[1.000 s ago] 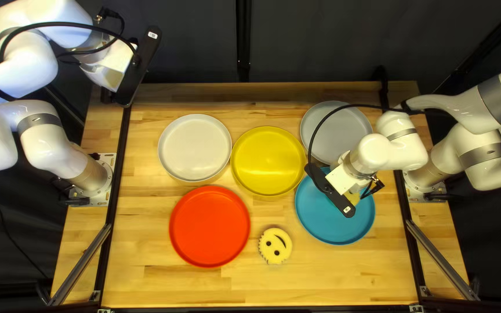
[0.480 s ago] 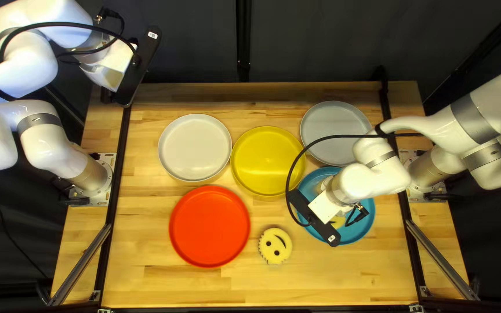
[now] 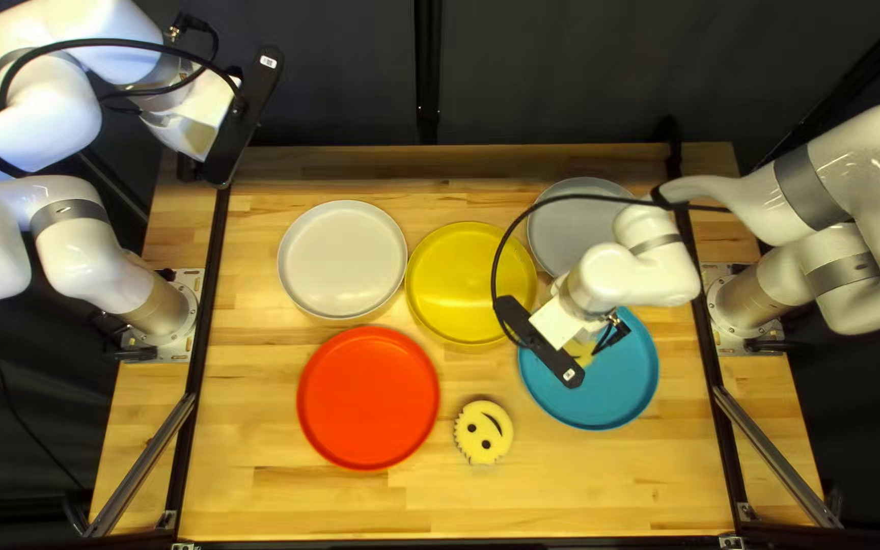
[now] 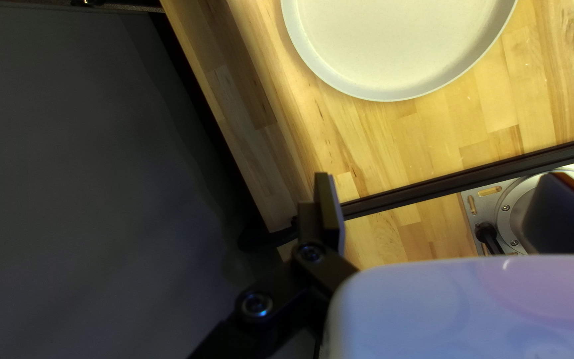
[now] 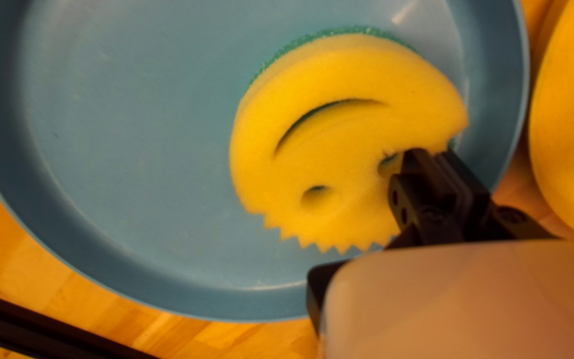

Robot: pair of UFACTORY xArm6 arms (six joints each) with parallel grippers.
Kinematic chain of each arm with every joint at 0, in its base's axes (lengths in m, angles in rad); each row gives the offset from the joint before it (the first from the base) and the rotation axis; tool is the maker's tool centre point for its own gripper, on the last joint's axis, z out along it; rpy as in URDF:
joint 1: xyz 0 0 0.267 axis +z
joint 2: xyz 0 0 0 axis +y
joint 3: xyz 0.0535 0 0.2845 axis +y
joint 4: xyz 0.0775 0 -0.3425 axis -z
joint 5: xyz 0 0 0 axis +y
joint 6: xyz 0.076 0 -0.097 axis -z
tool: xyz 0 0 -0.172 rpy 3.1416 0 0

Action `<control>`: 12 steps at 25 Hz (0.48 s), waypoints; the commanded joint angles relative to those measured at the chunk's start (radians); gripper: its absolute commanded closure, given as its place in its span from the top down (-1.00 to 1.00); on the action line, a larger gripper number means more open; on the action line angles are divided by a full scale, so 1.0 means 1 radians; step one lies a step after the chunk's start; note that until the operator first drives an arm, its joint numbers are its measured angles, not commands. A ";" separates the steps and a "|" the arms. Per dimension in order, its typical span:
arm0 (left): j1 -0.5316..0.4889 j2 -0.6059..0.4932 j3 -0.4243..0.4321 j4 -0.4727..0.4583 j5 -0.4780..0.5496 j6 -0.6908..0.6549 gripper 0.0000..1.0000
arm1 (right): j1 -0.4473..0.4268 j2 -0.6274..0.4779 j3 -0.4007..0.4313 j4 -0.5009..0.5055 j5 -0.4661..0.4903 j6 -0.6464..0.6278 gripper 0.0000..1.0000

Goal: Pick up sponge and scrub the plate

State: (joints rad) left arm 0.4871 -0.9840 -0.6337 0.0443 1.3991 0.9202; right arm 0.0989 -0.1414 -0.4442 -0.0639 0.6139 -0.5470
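Right gripper (image 5: pixel 409 162), closed on the edge of the sponge (image 5: pixel 337 149), holds it against the blue plate (image 5: pixel 92 129) beside its rim; the plate's bare middle lies ahead.

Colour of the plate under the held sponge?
Teal blue. The plate shows best in the right wrist view, under the yellow sponge.

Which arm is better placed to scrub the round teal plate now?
Right. Its pincer is shut on the yellow smiley-face foam sponge, inside the round teal plate's rim. The left arm is raised at the far left corner of the wooden table.
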 commanded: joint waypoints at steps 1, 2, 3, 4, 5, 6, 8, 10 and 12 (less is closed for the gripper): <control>0.000 0.000 0.000 0.000 0.000 0.000 1.00 | 0.040 0.006 -0.015 0.000 0.011 0.042 -1.00; 0.000 0.000 0.000 0.000 0.000 0.000 1.00 | 0.057 0.012 -0.025 -0.004 0.016 0.059 -1.00; 0.000 0.000 0.000 0.000 0.000 0.000 1.00 | 0.084 0.019 -0.041 -0.012 0.025 0.088 -1.00; 0.000 0.000 0.000 0.000 0.000 0.000 1.00 | 0.102 0.022 -0.050 -0.017 0.032 0.108 -1.00; 0.000 0.000 0.000 0.000 0.000 0.000 1.00 | 0.132 0.029 -0.067 -0.029 0.045 0.142 -1.00; 0.000 0.000 0.000 0.000 0.000 0.000 1.00 | 0.158 0.038 -0.084 -0.039 0.054 0.172 -1.00; 0.000 0.000 0.000 0.000 0.000 0.000 1.00 | 0.196 0.059 -0.111 -0.057 0.064 0.215 -1.00; 0.000 0.000 0.000 0.000 0.000 0.000 1.00 | 0.225 0.085 -0.135 -0.074 0.066 0.245 -1.00; 0.000 0.000 0.000 0.000 0.000 0.000 1.00 | 0.235 0.107 -0.153 -0.085 0.061 0.254 -1.00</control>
State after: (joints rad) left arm 0.4871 -0.9840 -0.6337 0.0443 1.3991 0.9202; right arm 0.3163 -0.0585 -0.5757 -0.1324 0.6757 -0.3134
